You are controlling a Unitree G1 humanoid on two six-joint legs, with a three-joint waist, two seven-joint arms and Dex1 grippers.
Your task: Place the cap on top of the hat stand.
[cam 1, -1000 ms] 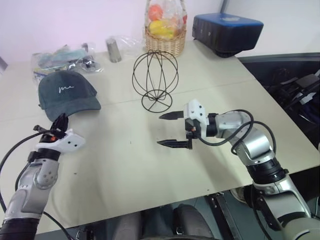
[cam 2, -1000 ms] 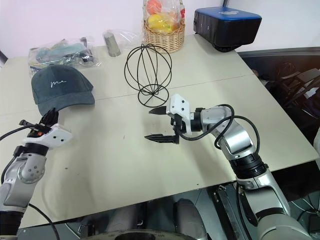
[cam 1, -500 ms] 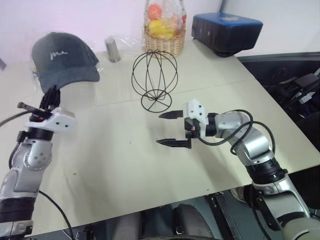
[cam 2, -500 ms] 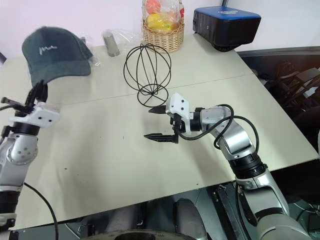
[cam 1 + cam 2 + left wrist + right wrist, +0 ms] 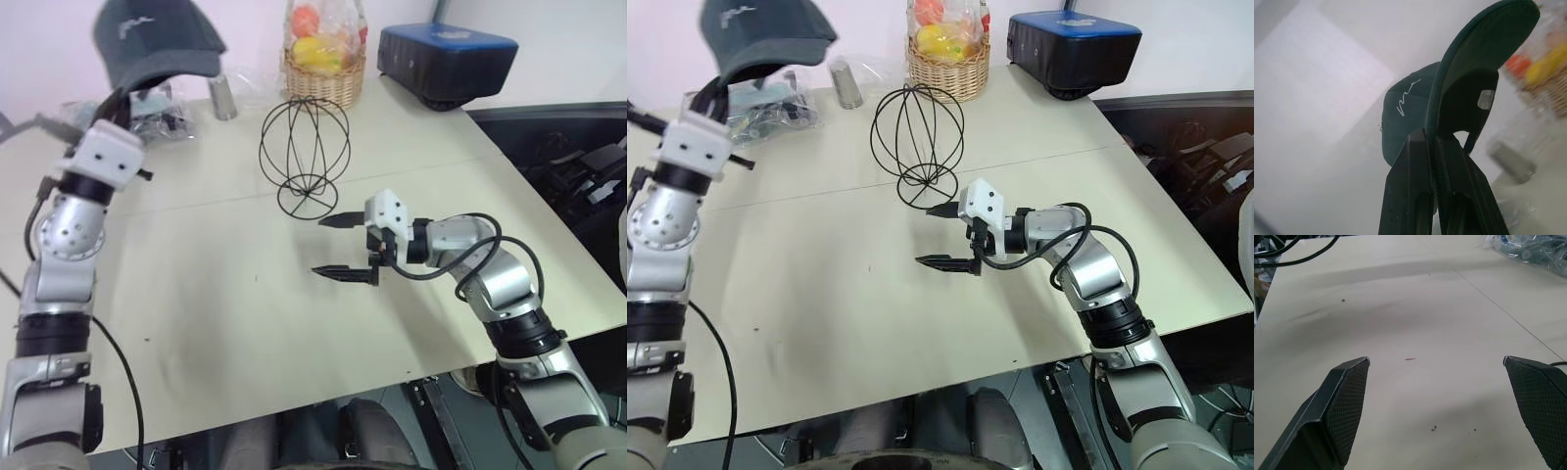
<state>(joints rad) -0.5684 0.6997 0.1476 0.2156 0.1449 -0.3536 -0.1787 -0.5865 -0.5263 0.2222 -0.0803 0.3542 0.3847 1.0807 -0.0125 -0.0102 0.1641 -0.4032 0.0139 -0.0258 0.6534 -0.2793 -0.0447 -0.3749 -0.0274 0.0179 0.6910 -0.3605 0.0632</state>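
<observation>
table [image 5: 225,323] below; left claw [image 5: 1431,139] pinches cap [image 5: 1405,117] brim.

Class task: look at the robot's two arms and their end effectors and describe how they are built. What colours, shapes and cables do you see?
Both arms are silver-grey metal segments joined by black rings, with loose black cables looping alongside. Each wrist carries a white blocky housing. The left end effector and the right end effector each have two slim black fingers tapering to points; the right one's inner pads show a fine cross-hatched grip texture.
</observation>
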